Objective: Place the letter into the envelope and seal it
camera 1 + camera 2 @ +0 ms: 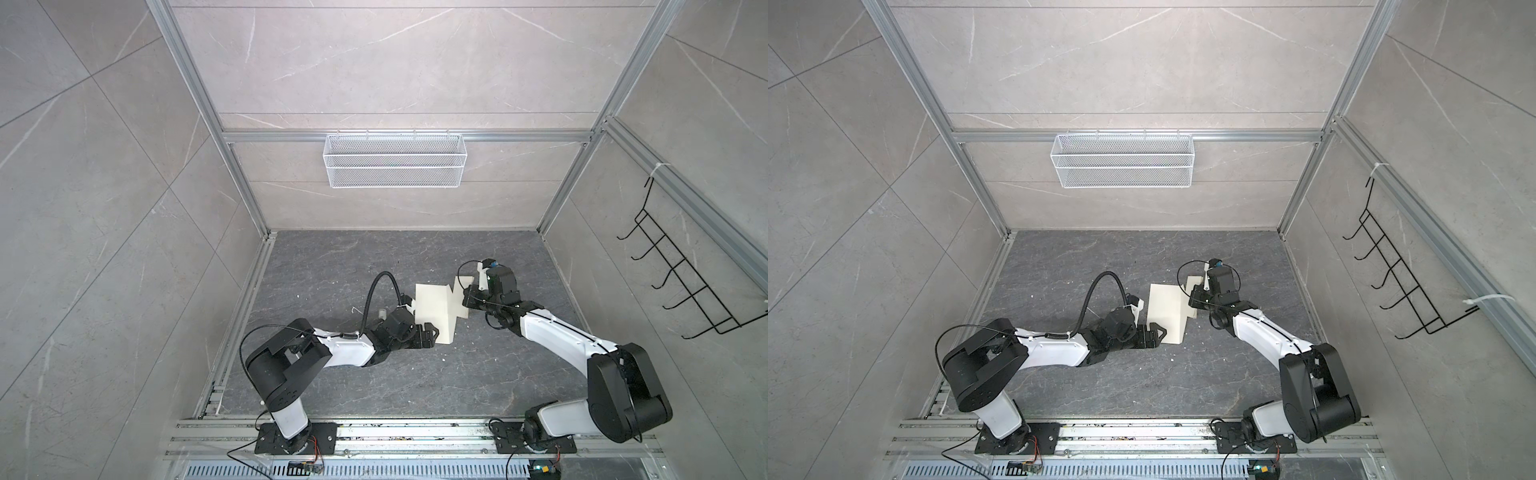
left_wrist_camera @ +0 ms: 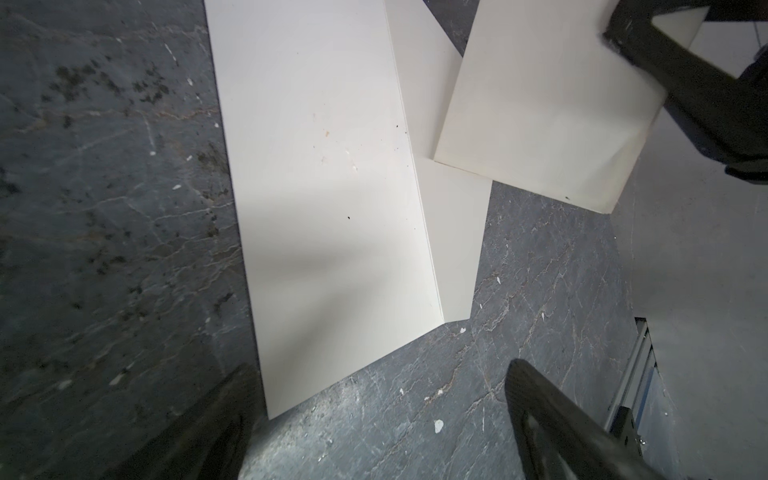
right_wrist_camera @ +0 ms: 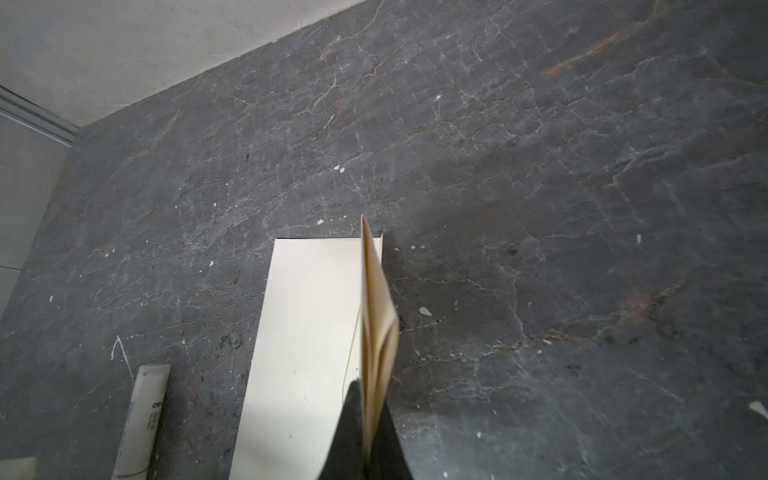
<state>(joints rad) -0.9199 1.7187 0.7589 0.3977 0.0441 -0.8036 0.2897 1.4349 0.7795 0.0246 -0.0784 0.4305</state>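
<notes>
Left claw [image 1: 431, 336]: you have its jaws spread wide with nothing held between them. In its wrist view one finger [image 2: 208, 428] sits right at the envelope's nearest corner, and the other is over bare worktop. You cannot tell from the views whether that first finger touches the paper.
Right claw [image 1: 467, 300]: you have it pinched tight on the letter, gripping one edge of the folded sheet. In its wrist view the paper stands straight out from between the jaws.
Letter [image 3: 376, 316]: folded and held on edge, clear of the worktop, reaching forward from the right claw's tips. Tan shows inside the folds, and the outer face is pale cream.
Envelope [image 1: 432, 311]: it lies flat on the worktop directly ahead of the left claw, with its near corner just inside that claw's spread fingers. From the right claw it lies below the held sheet and off to one side.
Flap [image 2: 453, 232]: open and lying flat along the envelope's long side that faces the right claw. The letter's free end hangs over it, but you cannot tell whether the two touch.
Tube [image 3: 143, 415]: a small white tube lying on the worktop, left of the envelope as seen from the right claw and close beside the left arm's wrist.
Worktop [image 1: 374, 270]: dark veined stone with pale flecks.
</notes>
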